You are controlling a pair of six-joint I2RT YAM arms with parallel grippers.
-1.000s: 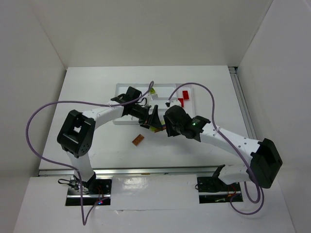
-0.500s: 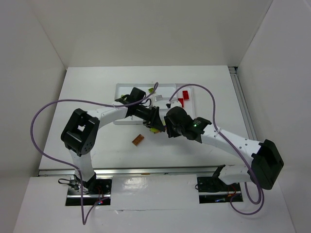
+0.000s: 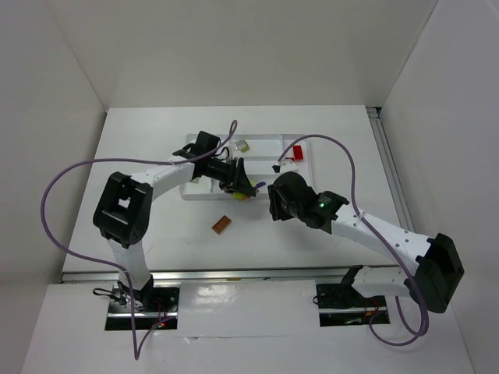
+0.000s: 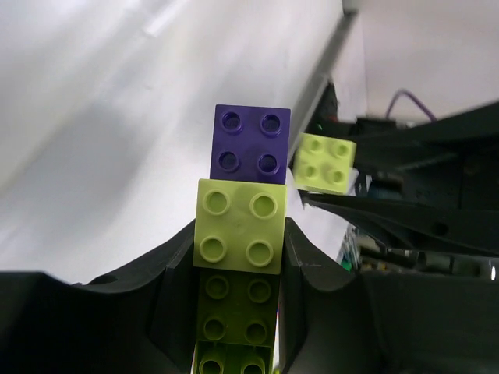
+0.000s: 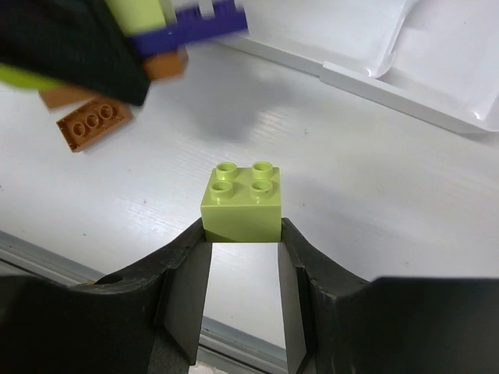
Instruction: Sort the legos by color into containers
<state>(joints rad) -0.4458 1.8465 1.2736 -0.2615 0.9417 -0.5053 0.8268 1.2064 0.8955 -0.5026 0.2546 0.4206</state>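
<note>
My left gripper (image 4: 238,234) is shut on a long lime green lego (image 4: 239,234) that carries a purple lego (image 4: 249,146) at its far end. In the right wrist view a brown-orange piece (image 5: 164,66) sits under that purple lego (image 5: 191,27). My right gripper (image 5: 242,230) is shut on a small square lime lego (image 5: 242,201), held a little above the table. In the top view the left gripper (image 3: 238,184) and the right gripper (image 3: 263,189) hang close together just in front of the white tray (image 3: 269,140). A red lego (image 3: 297,152) lies in the tray's right end.
A brown-orange lego (image 3: 222,224) lies loose on the table in front of the grippers, also seen as a flat brick (image 5: 92,122) in the right wrist view. A small lime piece (image 3: 242,146) sits in the tray's middle. Purple cables loop over both arms.
The left gripper has shut on the lego stack and moved a little towards the tray. The right gripper has barely moved and still holds the small lime lego.
</note>
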